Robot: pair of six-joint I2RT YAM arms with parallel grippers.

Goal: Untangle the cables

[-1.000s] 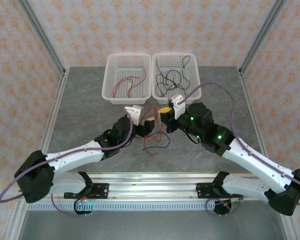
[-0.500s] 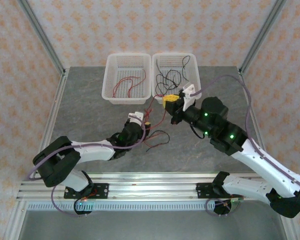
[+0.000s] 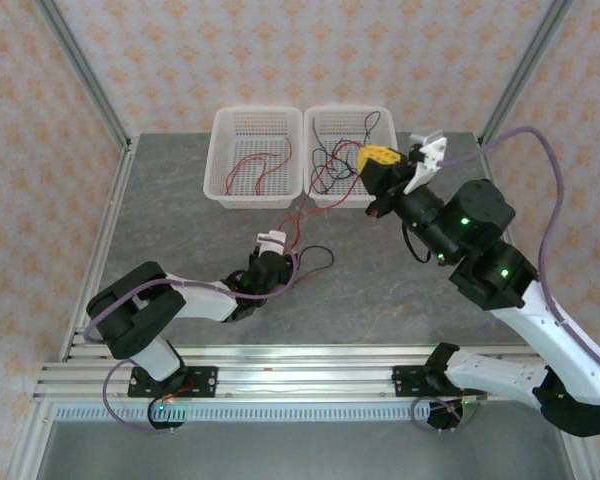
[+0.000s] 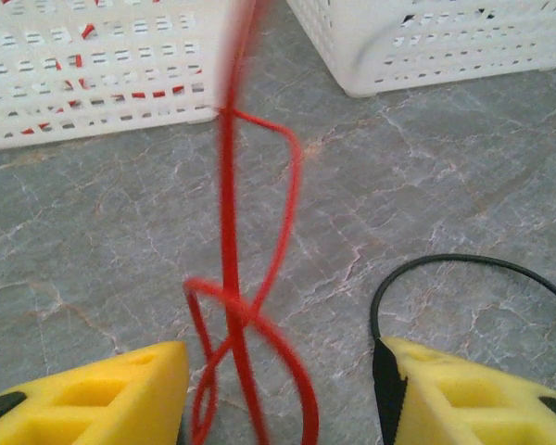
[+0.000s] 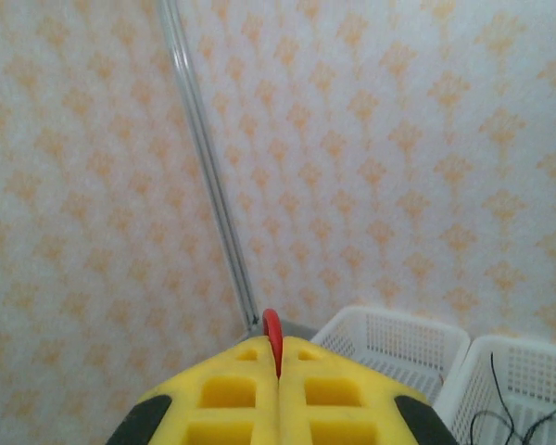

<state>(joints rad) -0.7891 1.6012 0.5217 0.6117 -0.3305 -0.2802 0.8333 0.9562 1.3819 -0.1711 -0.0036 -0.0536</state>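
sorting seems partly done: the left basket [image 3: 255,112] holds red cables [image 3: 250,165], the right basket [image 3: 350,110] black cables [image 3: 338,158]. remaining: one red cable [image 4: 227,232], pinched by the right hand [image 5: 278,357], running through the spread left hand [image 4: 283,380], beside a black cable [image 4: 463,262] on the table [image 3: 400,290].

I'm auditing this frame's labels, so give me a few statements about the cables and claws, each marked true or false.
1. The right claw is shut on a red cable. True.
2. The left claw is clamped on a black cable. False: it is open, with the red cable between its jaws.
3. The left basket holds black cables. False: red cables lie in it.
4. A black cable lies on the table. True.
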